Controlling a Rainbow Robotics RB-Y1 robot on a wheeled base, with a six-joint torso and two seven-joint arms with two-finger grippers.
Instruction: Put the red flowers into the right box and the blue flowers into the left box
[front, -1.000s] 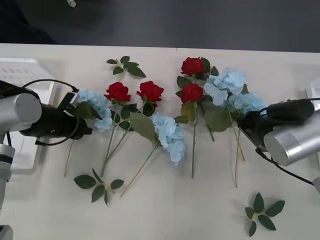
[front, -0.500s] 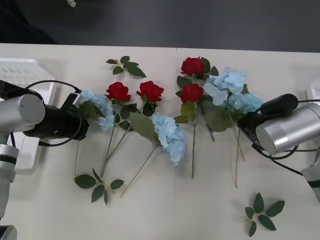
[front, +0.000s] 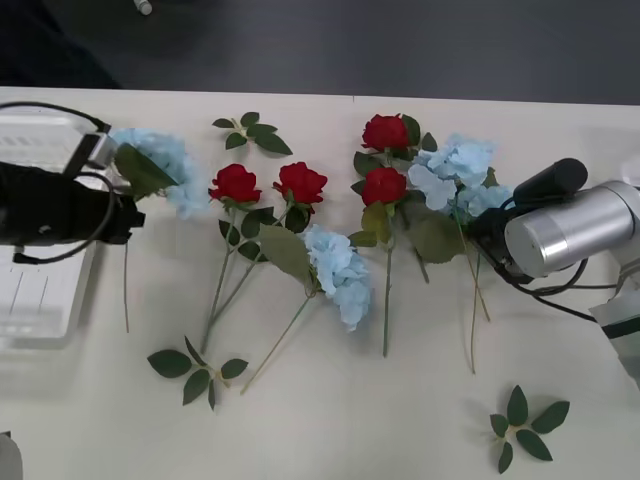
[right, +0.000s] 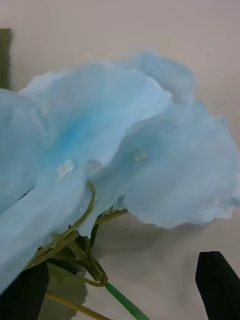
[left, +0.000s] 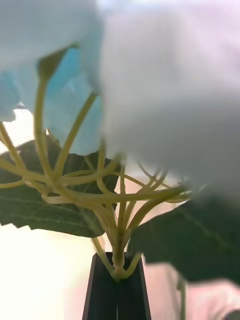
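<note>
The left gripper (left: 116, 285) has its black fingers pressed together on the stem of a blue flower (front: 160, 160), which hangs lifted beside the left box (front: 40, 300) at the counter's (front: 320, 430) left edge. The thin stem could twist or slip from that narrow pinch, so the flower drops short of the tray. The right gripper (right: 120, 290), fingers spread, hovers at another blue flower (right: 115, 145) on the right. Closing there may catch petals instead of stem. Four red flowers (front: 301, 183) lie untouched mid-counter.
</note>
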